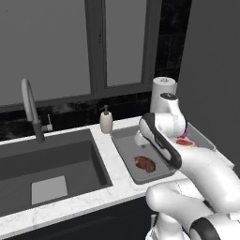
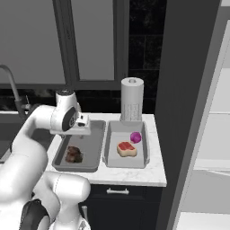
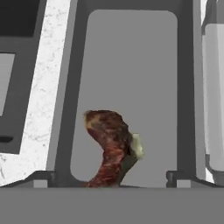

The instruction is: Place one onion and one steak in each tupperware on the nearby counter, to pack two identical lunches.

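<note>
Gripper (image 3: pixel 107 183) (jaws spread wide) hangs directly above the steak (image 3: pixel 111 146) lying in the left tupperware (image 3: pixel 131 57).

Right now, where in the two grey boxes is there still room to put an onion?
The left tupperware has bare floor behind its dark steak, toward the window; the open hand hangs over the steak. The right tupperware is crowded in the middle, with a pale steak and purple onion; its near end is bare.

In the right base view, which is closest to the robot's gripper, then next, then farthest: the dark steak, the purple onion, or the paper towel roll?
1. Dark steak, just below the gripper, in the left tupperware.
2. Purple onion, in the right tupperware.
3. Paper towel roll, at the back of the counter.
</note>
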You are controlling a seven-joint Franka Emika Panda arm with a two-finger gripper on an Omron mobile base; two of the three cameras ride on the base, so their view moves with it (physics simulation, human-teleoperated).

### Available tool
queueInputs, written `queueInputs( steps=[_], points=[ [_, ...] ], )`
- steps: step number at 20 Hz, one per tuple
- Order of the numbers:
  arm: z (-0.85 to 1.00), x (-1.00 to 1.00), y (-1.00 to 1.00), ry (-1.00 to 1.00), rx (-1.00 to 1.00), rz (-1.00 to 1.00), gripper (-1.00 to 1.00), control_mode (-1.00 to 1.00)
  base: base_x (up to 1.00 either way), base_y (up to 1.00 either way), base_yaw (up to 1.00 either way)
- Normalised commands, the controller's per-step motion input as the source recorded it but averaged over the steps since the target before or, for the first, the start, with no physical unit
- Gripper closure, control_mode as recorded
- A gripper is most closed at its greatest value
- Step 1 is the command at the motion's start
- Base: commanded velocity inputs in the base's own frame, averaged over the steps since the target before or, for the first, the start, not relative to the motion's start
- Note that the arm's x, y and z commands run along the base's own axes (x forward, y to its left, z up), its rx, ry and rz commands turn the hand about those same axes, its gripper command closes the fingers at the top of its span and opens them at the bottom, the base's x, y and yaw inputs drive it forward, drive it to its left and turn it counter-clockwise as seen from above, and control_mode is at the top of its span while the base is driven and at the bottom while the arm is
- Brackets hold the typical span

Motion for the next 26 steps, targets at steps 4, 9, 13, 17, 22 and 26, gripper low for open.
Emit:
queueInputs(
  steps=[4, 9, 13, 17, 22, 26],
  points=[
    [-0.08, -1.00, 0.00, 0.00, 0.00, -0.03, -1.00, -1.00, 0.00, 0.00, 0.00],
    [0.28, -0.96, 0.00, 0.00, 0.01, -0.04, -1.00, -1.00, 0.00, 0.00, 0.00],
    [1.00, -0.58, -0.01, 0.00, 0.00, -0.08, -1.00, -1.00, 0.00, 0.00, 0.00],
    [0.96, -0.67, -0.05, 0.00, 0.00, -0.08, -1.00, -1.00, 0.00, 0.00, 0.00],
    [0.38, -0.56, -0.09, 0.00, 0.00, -0.07, -1.00, -1.00, 0.00, 0.00, 0.00],
    [0.00, -0.06, -0.01, 0.00, 0.00, -0.03, -1.00, -1.00, 0.00, 0.00, 0.00]
  ],
)
